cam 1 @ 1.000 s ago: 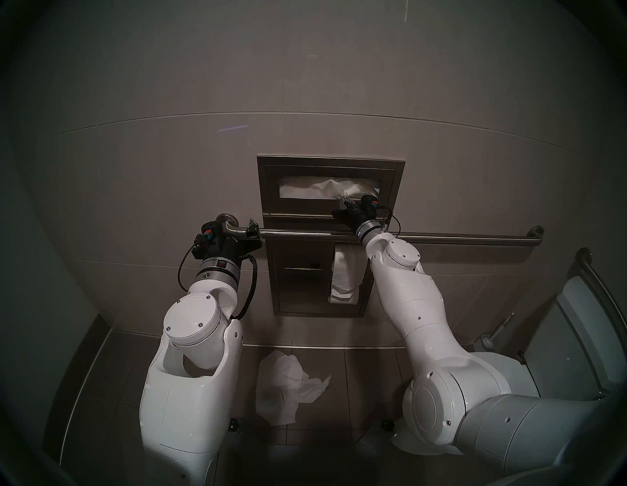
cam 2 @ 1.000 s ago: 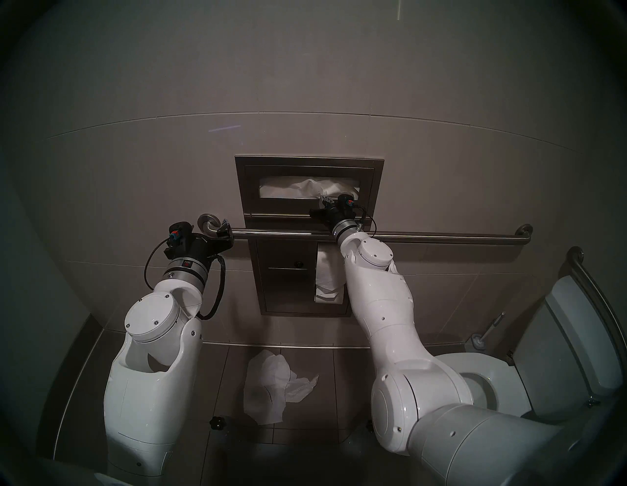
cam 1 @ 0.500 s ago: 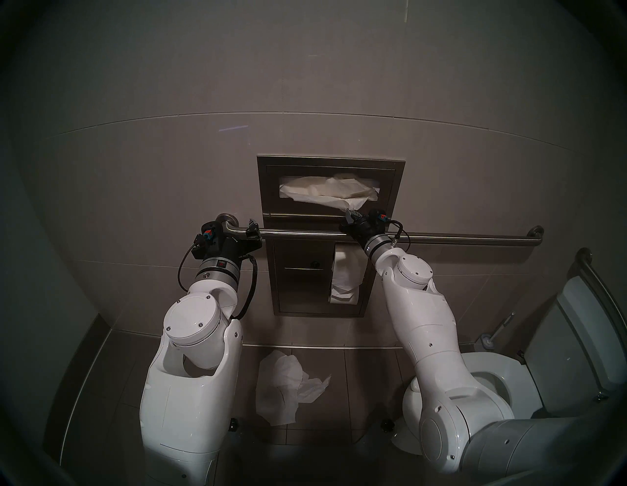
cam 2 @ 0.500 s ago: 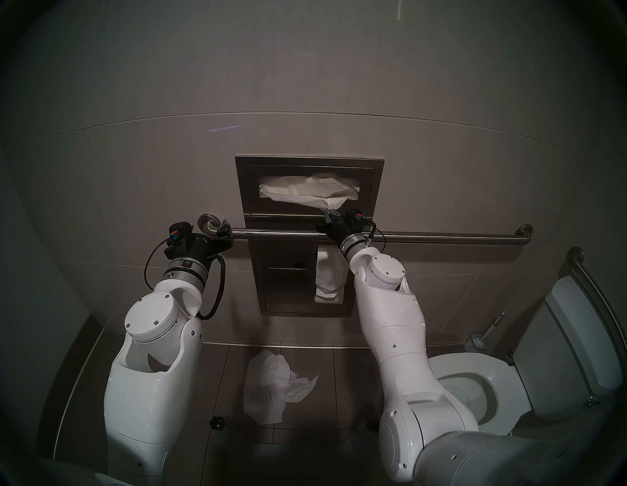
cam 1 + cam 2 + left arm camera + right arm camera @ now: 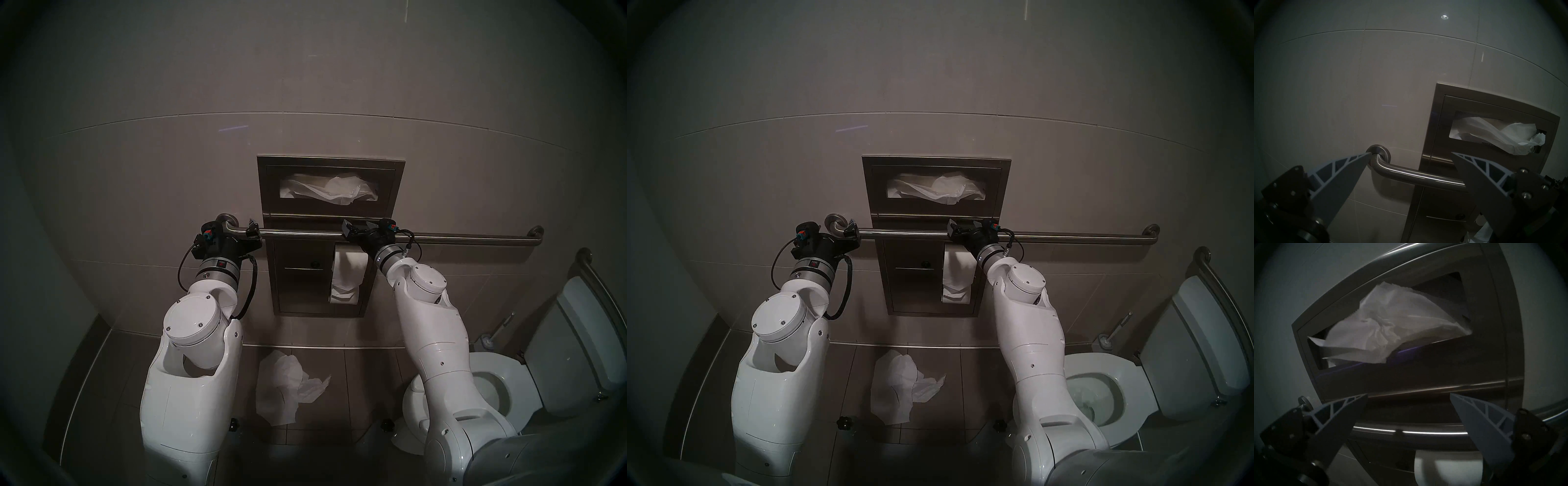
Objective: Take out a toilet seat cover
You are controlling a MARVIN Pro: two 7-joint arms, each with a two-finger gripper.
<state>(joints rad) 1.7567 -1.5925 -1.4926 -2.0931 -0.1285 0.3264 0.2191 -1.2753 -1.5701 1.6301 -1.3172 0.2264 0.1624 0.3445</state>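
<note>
Your right gripper [image 5: 1408, 397] has let go and dropped back to the grab bar [image 5: 305, 232], fingers apart and empty. The toilet seat cover [image 5: 327, 190], at 12 o'clock from it, slumps in the dispenser [image 5: 263, 190] slot: regrasp. Left gripper [image 5: 1410, 154] fingers apart, idle.

Head views look down at the wall dispenser [image 5: 330, 234]; both wrist views face it closer, seemingly from below.

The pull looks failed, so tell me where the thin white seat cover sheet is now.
The thin white tissue seat cover sheet hangs crumpled from the upper slot of the steel wall dispenser, above the steel grab bar; the open right claw is empty.
</note>
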